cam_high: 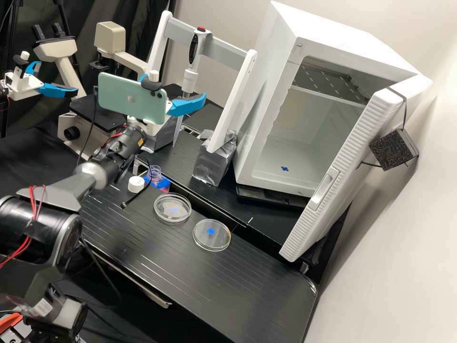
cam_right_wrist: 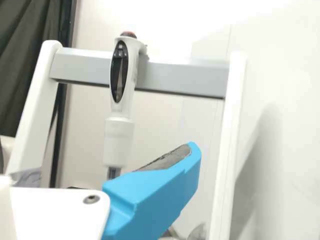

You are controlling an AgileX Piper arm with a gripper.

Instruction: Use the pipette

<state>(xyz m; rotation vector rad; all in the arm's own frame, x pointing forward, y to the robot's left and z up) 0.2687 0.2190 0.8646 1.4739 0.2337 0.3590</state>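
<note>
On the pipette [cam_high: 202, 42], a dark oval display is seen; its writing is too small to be read. A logo is borne by the mint-green phone [cam_high: 132, 97] on the arm. The blue fingers [cam_high: 188, 105] of the gripper [cam_high: 174, 85] are spread well apart, released, in front of the pipette's lower shaft. The pipette is hung upright on the grey crossbar [cam_high: 223, 48] of the rack; in the high view, its red button is pointed just past 12 o'clock and its narrow end just past 6.
</note>
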